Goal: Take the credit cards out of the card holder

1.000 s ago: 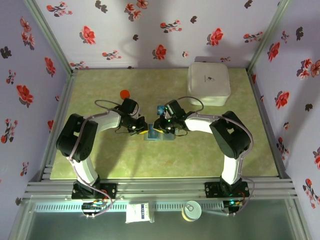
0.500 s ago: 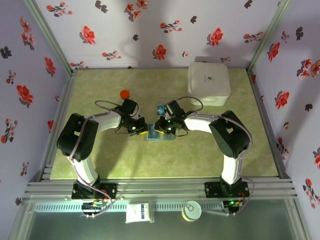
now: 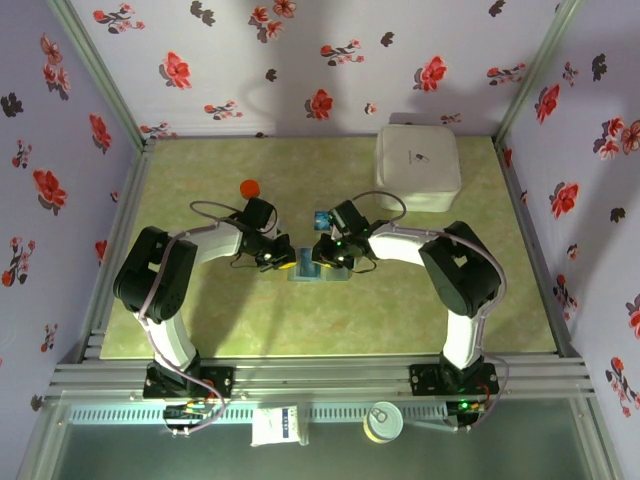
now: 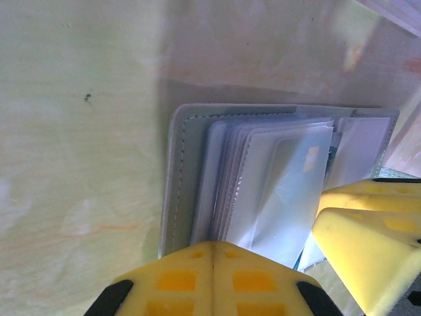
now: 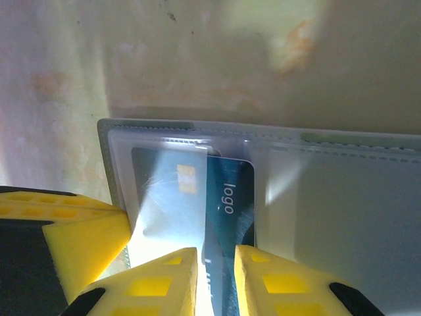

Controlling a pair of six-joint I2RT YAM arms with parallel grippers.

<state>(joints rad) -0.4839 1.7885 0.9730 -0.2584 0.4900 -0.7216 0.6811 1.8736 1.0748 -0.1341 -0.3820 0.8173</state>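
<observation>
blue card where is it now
Blue card: centre of right wrist view, in the card holder's clear sleeve, lower end between the right gripper's fingers.

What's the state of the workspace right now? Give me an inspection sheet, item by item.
Surface: green mat, a few faint marks.
Job's things: card holder lying open mid-table; blue card among its clear sleeves.
Clutter: white box far right; red round object behind the left arm.
Grippers: left gripper shut at the holder's edge; right gripper part open at the blue card's near edge.
Cables: cable loops riding on both arms, off the holder.
Surroundings: floral walls, metal frame.
</observation>
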